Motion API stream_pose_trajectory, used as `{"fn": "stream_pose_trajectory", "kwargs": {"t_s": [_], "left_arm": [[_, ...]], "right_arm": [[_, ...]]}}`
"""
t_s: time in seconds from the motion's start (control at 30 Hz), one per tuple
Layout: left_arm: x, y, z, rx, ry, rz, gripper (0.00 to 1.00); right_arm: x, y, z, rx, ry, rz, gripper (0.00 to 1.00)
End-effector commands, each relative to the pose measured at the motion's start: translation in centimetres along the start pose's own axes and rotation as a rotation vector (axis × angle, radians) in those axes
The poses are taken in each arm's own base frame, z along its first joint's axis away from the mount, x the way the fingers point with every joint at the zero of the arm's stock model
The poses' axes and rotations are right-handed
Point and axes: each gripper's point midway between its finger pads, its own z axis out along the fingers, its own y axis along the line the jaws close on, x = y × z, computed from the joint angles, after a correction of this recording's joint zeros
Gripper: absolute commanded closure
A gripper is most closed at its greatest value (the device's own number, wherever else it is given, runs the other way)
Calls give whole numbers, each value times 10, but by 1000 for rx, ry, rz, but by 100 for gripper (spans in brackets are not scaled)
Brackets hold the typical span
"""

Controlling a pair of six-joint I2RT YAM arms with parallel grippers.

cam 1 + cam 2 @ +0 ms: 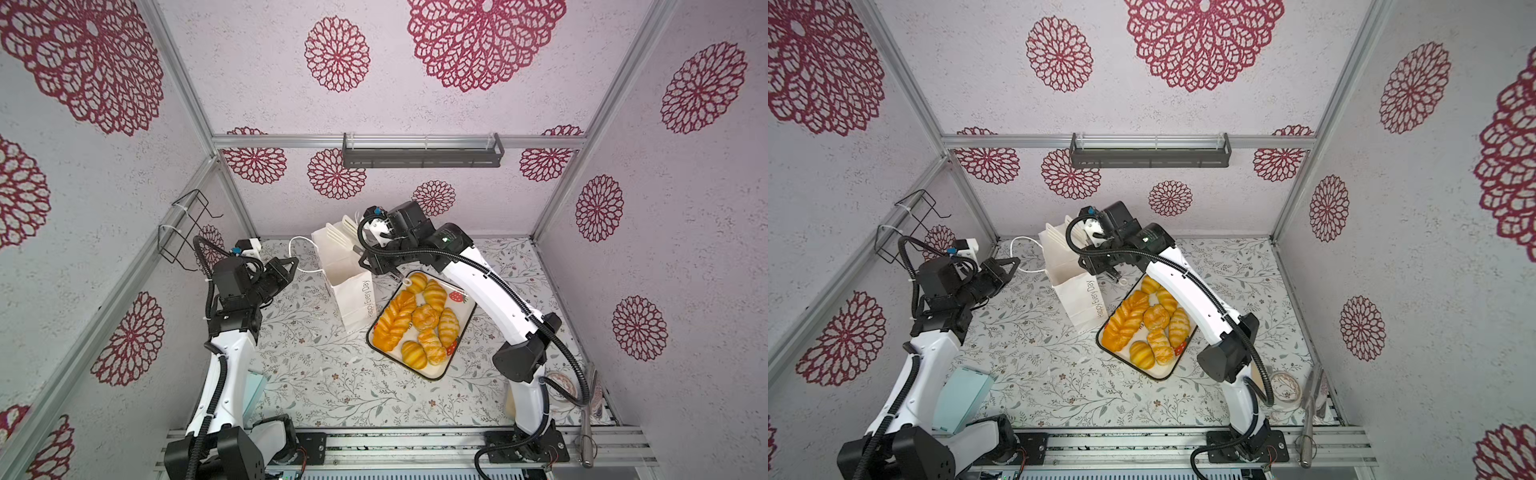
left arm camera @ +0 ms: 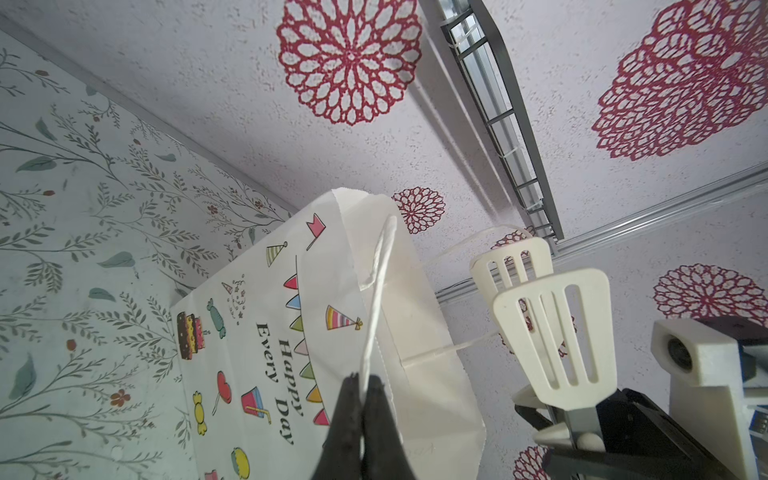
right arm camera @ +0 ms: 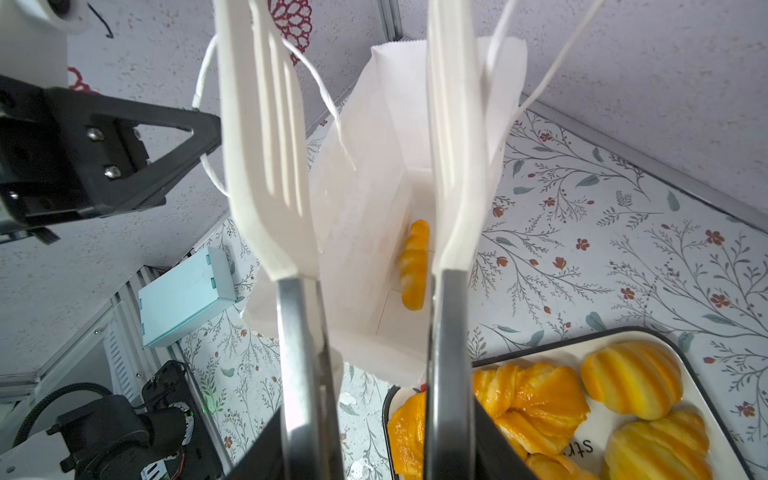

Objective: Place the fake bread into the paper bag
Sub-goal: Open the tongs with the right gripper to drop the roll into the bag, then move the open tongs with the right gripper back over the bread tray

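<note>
The white paper bag (image 1: pixel 353 299) (image 1: pixel 1077 299) (image 2: pixel 257 332) stands upright left of the tray. My left gripper (image 1: pixel 296 262) (image 1: pixel 1017 262) (image 2: pixel 363 380) is shut on its white cord handle (image 2: pixel 378 291), drawing it leftward. My right gripper (image 1: pixel 374 262) (image 1: pixel 1096 262) (image 3: pixel 374 432) is part open, holding the metal arms of white slotted tongs (image 1: pixel 340 230) (image 2: pixel 552 332) (image 3: pixel 266 166). The blades stand apart over the bag's mouth with nothing between them. One piece of fake bread (image 3: pixel 414 266) lies inside the bag (image 3: pixel 374 208). Several more golden pieces (image 1: pixel 415 320) (image 1: pixel 1142 324) (image 3: pixel 582 399) lie on the tray.
The white strawberry-print tray (image 1: pixel 467 309) (image 1: pixel 1167 372) sits right of the bag, under my right arm. A teal box (image 1: pixel 963 395) (image 3: pixel 187 295) lies near my left arm's base. A tape roll (image 1: pixel 1285 386) and a metal tool (image 1: pixel 1308 415) lie at the front right.
</note>
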Motion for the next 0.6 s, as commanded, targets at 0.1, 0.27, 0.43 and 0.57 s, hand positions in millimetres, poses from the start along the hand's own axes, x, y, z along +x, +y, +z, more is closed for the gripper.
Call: {"fn": "stream_pose_trajectory", "kwargs": {"t_s": [0.1, 0.27, 0.43, 0.57], "left_arm": [[-5, -12, -1, 32, -2, 25, 100], [-5, -14, -1, 37, 0, 27, 100], [-5, -15, -1, 43, 3, 26, 100], [-6, -17, -1, 52, 4, 28, 100]], "right_arm": [[-40, 23, -85, 4, -194, -37, 51], [-43, 24, -106, 26, -227, -33, 52], [-41, 14, -122, 92, -245, -24, 52], [-32, -5, -132, 174, -240, 10, 52]]}}
